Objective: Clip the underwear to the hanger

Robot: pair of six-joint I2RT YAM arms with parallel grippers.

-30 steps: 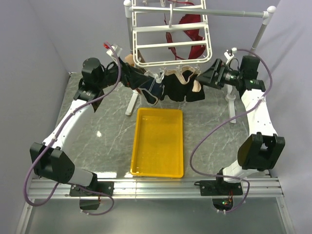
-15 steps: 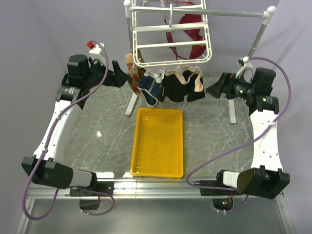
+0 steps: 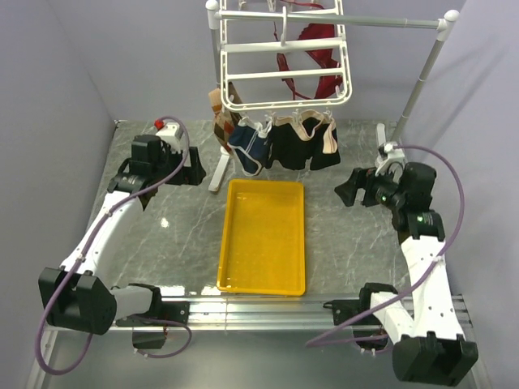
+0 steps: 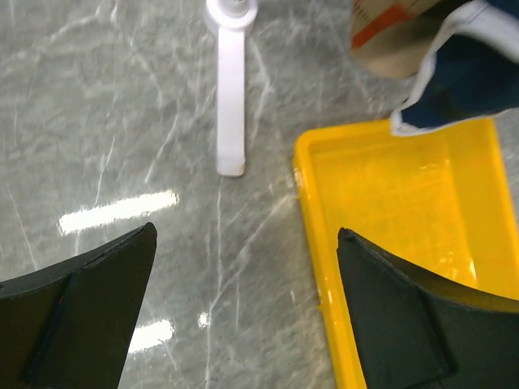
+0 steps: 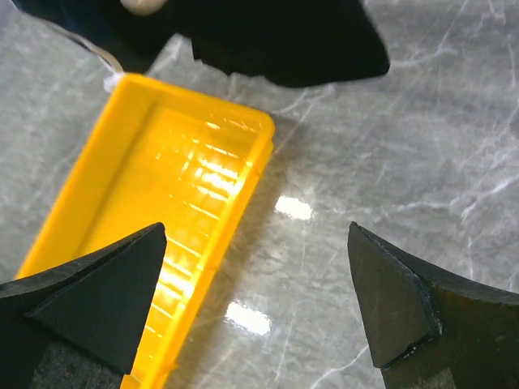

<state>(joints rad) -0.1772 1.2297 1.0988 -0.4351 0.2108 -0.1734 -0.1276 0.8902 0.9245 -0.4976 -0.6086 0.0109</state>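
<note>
**Both claws spread and empty; underwear hangs at the rack's near edge**

On the left, the left claw (image 4: 246,237) hovers low over the grey marbled worktop (image 3: 174,243). Its two black fingers are spread as wide as they go, with nothing between them. Through the gap its wrist view shows only stone, the flat white foot of the pole stand (image 4: 230,121), a corner of the yellow plastic tray (image 3: 225,237) and the edge of the hanging laundry. It is well apart from the laundry, which suits an arm with no grip to keep.

Further right, a navy pair of shorts with white trim (image 3: 251,147) hangs just beside the black soft-cloth boxer-brief underwear with its tan waistband (image 3: 302,147). The underwear dangles from the near edge of the large white barred plastic hanger (image 3: 243,49), waistband uppermost and legs clear of the tray. It hangs free with no claw touching it, which suggests the small clips carry it, though the clips are too small to read. A red garment (image 3: 320,36) is draped higher in the rack. The tray lies under the near side of the row, probably to catch anything that slips.

On the right, the right claw (image 5: 256,228) is likewise fully spread and empty. It points toward the tray and the black hem above it, near but not touching. The job looks finished, or close to it.
</note>
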